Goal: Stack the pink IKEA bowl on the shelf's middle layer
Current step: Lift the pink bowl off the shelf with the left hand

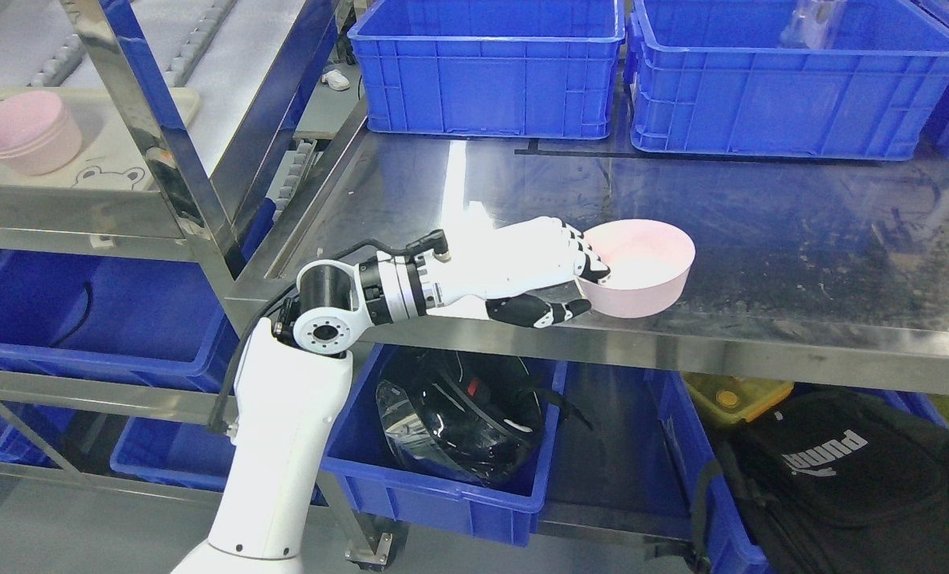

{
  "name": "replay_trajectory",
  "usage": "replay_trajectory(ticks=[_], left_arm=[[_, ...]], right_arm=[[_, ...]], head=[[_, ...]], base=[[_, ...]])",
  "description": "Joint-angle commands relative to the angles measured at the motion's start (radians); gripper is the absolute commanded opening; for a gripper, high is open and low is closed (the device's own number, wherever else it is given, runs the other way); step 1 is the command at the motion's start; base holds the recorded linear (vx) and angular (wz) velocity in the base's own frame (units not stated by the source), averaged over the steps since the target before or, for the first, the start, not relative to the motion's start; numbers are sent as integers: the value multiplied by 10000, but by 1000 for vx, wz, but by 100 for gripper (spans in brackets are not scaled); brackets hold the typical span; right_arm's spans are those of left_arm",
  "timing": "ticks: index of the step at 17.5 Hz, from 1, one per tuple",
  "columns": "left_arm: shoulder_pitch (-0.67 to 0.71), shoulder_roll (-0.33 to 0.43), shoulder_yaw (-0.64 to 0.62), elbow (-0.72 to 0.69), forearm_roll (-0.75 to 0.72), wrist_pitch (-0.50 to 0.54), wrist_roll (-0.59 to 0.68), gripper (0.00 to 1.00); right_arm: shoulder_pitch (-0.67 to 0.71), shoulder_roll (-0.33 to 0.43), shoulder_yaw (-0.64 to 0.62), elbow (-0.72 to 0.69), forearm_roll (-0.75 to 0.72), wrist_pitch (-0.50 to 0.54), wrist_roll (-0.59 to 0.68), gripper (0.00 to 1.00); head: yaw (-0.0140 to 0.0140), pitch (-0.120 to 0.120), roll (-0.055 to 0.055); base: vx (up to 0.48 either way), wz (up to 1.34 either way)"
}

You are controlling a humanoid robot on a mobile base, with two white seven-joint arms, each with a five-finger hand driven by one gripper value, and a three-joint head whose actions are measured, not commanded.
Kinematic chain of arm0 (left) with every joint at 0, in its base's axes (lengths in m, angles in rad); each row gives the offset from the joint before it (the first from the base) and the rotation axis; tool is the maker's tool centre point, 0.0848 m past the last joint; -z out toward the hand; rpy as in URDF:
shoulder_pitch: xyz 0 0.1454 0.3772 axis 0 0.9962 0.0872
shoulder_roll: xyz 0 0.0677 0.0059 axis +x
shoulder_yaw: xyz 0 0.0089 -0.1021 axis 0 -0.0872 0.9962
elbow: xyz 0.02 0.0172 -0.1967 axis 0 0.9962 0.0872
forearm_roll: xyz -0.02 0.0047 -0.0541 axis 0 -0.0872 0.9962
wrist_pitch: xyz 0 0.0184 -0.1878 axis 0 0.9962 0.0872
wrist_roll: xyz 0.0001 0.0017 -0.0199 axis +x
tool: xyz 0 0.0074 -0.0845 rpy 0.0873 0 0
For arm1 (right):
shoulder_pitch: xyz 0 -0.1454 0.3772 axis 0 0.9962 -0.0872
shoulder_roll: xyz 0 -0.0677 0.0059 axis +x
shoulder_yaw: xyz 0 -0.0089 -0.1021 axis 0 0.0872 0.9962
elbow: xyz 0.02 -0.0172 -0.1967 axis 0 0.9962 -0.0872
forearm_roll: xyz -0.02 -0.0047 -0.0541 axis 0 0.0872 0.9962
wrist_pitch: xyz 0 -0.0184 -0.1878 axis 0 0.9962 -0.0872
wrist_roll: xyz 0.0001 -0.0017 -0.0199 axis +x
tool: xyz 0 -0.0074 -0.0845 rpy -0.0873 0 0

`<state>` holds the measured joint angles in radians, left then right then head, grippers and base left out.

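A pink bowl is tilted at the front of the steel table. My left hand grips its left rim, fingers over the rim and thumb under its side. A stack of pink bowls stands on a pale tray on the shelf's middle layer at the far left. The right arm is out of view.
Two blue crates stand at the back of the table. A steel shelf post rises between the table and the stack. Below the table are blue bins, a black helmet and a black backpack.
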<state>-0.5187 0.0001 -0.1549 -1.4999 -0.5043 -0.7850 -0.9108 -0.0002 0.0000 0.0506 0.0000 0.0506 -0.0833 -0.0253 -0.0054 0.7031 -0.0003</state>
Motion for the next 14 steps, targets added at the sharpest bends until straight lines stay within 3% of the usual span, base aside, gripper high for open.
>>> replay_trajectory(ticks=[1, 14], left_arm=[[462, 173, 429, -678, 73, -4, -19, 0], [769, 173, 368, -694, 73, -4, -35, 0]], right_arm=[[217, -175, 0, -175, 0, 4, -8, 100], [217, -175, 0, -175, 0, 4, -8, 100]], head=[[0, 0, 0], [0, 0, 0]], base=[[-8, 40], [-18, 158]])
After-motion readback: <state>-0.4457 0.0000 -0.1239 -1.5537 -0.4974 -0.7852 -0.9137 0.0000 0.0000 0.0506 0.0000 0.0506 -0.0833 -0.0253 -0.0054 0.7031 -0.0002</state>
